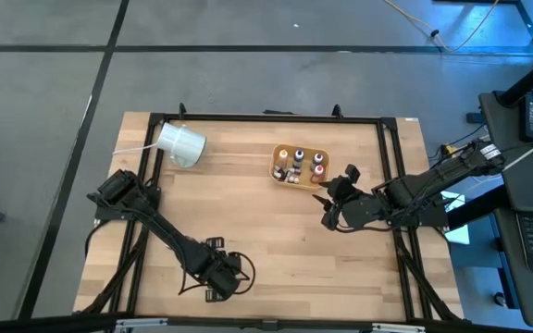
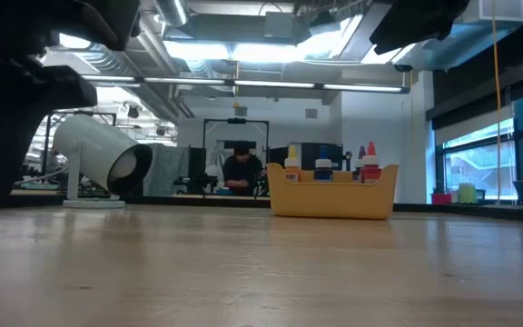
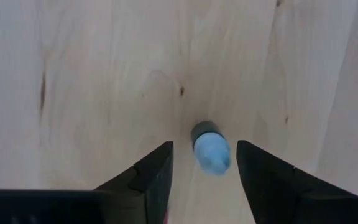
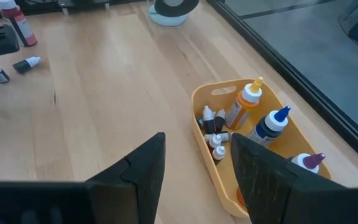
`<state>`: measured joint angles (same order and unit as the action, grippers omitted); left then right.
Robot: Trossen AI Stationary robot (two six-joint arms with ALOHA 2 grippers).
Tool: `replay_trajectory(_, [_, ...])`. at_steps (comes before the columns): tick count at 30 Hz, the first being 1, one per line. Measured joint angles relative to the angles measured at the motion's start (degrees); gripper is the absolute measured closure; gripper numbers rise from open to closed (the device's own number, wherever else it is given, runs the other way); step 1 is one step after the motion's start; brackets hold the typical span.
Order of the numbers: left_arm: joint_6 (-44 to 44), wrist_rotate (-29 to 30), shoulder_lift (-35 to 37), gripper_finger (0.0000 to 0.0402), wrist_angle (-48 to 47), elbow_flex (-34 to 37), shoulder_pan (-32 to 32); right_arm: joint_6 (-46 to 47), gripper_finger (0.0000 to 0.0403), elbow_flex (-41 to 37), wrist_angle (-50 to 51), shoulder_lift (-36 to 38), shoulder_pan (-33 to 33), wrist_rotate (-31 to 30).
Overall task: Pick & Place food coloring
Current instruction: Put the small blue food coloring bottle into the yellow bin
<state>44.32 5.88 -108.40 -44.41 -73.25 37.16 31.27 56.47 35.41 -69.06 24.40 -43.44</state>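
A tiny food coloring bottle (image 3: 211,152) with a light blue end lies on its side on the wood near the table's front edge. My left gripper (image 3: 204,147) (image 1: 225,276) points down over it, open, one finger on each side with a narrow gap to each. The tan-orange tray (image 1: 299,165) stands at the table's far middle and holds several food coloring bottles (image 4: 253,115). My right gripper (image 1: 327,211) (image 4: 197,180) hovers open and bare just near of the tray. In the right wrist view a few more small bottles (image 4: 27,63) lie beside the left arm.
A large white lamp stands on its round base at the far left of the table. A black frame (image 1: 387,166) runs around the tabletop. A person (image 2: 241,168) sits in the room behind. Bare wood spreads between the two grippers.
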Motion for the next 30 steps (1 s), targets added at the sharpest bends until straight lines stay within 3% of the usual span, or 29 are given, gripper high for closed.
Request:
replay_trajectory(8, [-0.5, 1.2, -0.8, 0.0249, 0.3, 0.0, 0.0, 0.0, 0.0219, 0.0, 0.0, 0.0, 0.0, 0.0])
replay_trajectory(19, [-1.6, 0.3, -0.8, 0.0336, 0.6, 0.0, 0.0, 0.0, 0.0219, 0.0, 0.0, 0.0, 0.0, 0.0])
replay_trajectory(26, [-1.2, -1.5, -0.4, 0.0339, 0.5, -2.3, -1.4, -0.2, 0.0219, 0.0, 0.0, 0.0, 0.0, 0.0])
replay_trajectory(30, [-1.2, 1.2, 0.9, 0.0337, -0.7, -6.3, -5.9, -0.2, 0.0219, 0.0, 0.2, 0.2, 0.0, 0.0])
